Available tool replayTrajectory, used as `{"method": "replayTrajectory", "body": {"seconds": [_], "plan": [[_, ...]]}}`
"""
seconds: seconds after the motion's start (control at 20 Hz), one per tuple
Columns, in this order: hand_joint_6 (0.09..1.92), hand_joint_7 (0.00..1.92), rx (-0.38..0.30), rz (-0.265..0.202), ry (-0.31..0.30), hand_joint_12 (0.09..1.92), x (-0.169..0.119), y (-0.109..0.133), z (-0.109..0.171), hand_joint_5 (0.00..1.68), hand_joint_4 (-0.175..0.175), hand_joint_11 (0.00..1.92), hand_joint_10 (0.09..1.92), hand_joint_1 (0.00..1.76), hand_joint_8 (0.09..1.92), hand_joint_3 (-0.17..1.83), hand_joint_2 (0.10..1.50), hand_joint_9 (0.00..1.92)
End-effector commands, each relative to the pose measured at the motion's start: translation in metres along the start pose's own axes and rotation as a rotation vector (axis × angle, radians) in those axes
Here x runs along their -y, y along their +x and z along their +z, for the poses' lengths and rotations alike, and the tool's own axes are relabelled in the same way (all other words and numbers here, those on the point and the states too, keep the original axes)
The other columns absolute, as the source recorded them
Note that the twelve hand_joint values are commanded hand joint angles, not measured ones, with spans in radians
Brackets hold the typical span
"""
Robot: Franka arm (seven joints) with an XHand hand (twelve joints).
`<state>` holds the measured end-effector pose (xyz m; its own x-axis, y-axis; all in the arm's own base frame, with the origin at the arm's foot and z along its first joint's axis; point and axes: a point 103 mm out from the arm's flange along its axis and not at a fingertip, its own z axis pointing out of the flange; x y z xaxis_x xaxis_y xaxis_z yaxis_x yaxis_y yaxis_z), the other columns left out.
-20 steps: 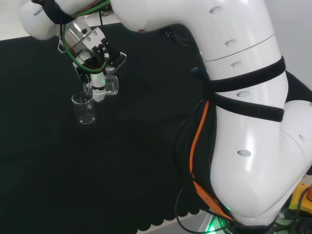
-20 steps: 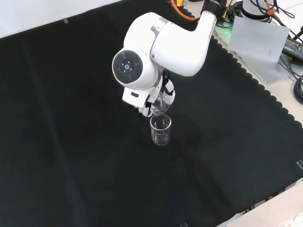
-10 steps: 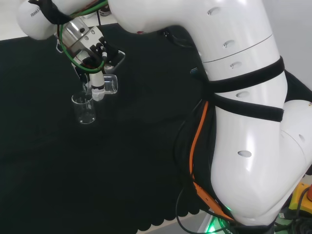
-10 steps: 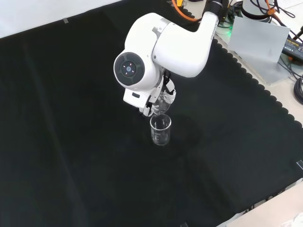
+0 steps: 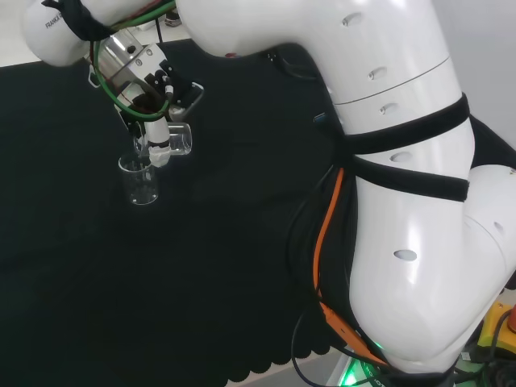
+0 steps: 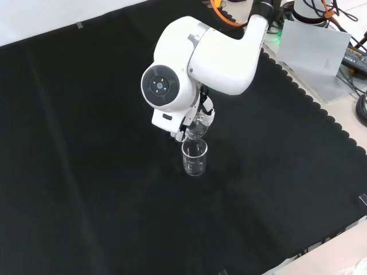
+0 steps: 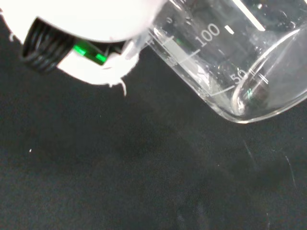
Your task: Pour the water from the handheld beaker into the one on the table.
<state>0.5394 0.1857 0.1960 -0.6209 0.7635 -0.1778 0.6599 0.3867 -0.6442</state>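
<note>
A clear beaker (image 5: 139,181) stands upright on the black cloth (image 5: 201,266); the front view shows it (image 6: 194,157) just below the arm's big white link. My hand (image 5: 159,133) is curled round a second clear beaker (image 5: 179,140), tipped on its side with its mouth over the standing beaker's rim. In the front view the held beaker (image 6: 196,128) hangs right above the standing one. The wrist view shows the held beaker (image 7: 225,62) close up, with printed marks on its wall and a white finger (image 7: 86,33) against it.
The arm's white links (image 5: 387,161) stand at the right of the head view. A grey box (image 6: 315,57) and cables (image 6: 355,51) lie past the cloth's scalloped edge (image 6: 304,97) at the front view's upper right.
The hand has tipped the held beaker further and risen slightly. The arm's round-capped link has shifted a little down and right in the front view. The standing beaker has not moved.
</note>
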Motion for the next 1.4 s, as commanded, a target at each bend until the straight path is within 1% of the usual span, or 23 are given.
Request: {"method": "replayTrajectory", "body": {"seconds": [0.05,0.5,1.05,1.15,1.25,1.4], "plan": [[1.02,1.2,0.014,-0.003,0.018,0.83,-0.001,0.001,0.0,1.14,-0.175,1.15,0.95,1.3,0.99,0.95,0.55,1.44],[1.02,1.2,0.038,0.003,0.054,0.83,-0.004,0.006,-0.003,1.14,-0.175,1.15,0.95,1.3,0.99,0.95,0.55,1.44],[1.02,1.2,0.073,0.016,0.081,0.83,-0.003,0.007,-0.006,1.14,-0.175,1.15,0.95,1.3,0.99,0.95,0.55,1.44],[1.02,1.2,0.089,0.019,0.095,0.83,-0.005,0.012,-0.01,1.14,-0.175,1.15,0.95,1.3,0.99,0.95,0.55,1.44],[1.02,1.2,0.088,0.018,0.096,0.83,-0.004,0.01,-0.009,1.14,-0.175,1.15,0.95,1.3,0.99,0.95,0.55,1.44],[1.02,1.2,0.099,0.024,0.11,0.83,-0.009,0.02,-0.018,1.14,-0.175,1.15,0.95,1.3,0.99,0.95,0.55,1.44]]}}
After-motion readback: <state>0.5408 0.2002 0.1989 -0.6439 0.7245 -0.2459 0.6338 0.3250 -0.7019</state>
